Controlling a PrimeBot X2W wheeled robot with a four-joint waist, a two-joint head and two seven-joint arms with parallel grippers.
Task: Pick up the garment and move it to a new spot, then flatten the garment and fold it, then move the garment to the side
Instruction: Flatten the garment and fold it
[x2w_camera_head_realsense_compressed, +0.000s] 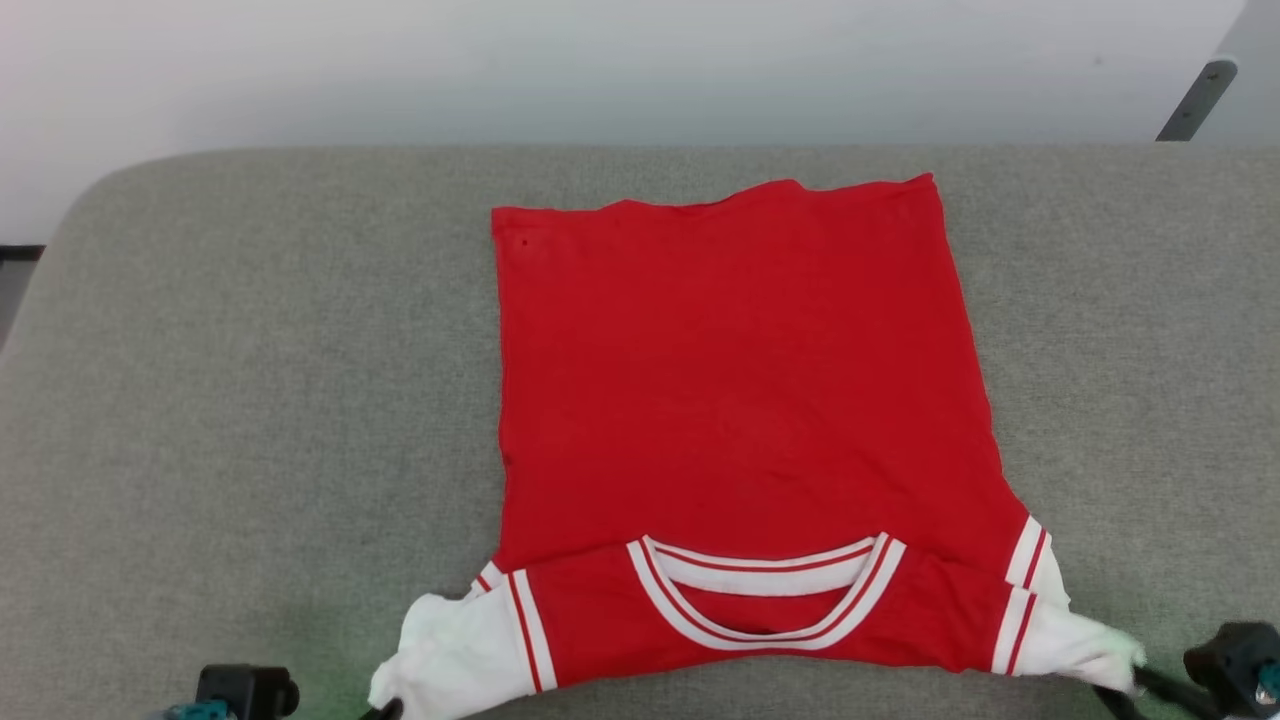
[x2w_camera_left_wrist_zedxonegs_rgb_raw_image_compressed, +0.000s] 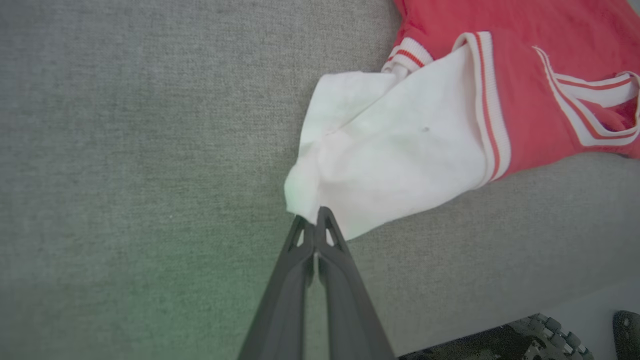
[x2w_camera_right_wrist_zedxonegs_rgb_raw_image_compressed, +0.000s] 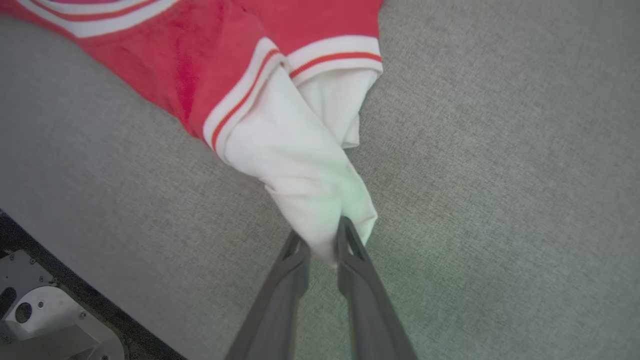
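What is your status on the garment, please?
Left gripper: shut on a garment sleeve; right gripper: slightly open and opening, sleeve end between its fingers. Garment spread flat, collar end nearest. Nothing in the way.

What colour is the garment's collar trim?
The collar trim is white with thin red stripes; the head view shows it best.

You face a grey fabric-covered surface (x2w_camera_head_realsense_compressed: 250, 400), rounded at its far left corner. The garment (x2w_camera_head_realsense_compressed: 740, 380) lies spread on it, collar nearest you.
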